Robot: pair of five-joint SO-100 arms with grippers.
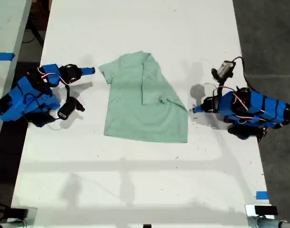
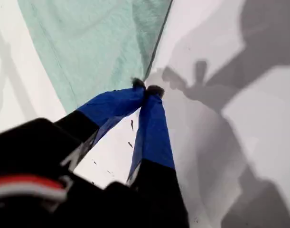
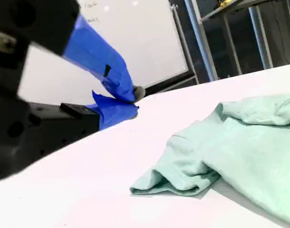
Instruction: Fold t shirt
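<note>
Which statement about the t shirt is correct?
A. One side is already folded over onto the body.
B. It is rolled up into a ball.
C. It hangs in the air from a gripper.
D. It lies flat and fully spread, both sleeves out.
A: the t shirt lies on the table, and in the exterior view its right side is folded over its middle, while one sleeve still sticks out.

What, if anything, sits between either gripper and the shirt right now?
Nothing visible. Bare table separates my second gripper from the shirt sleeve, and my first gripper is shut right at the shirt's edge with no object between them.
</note>
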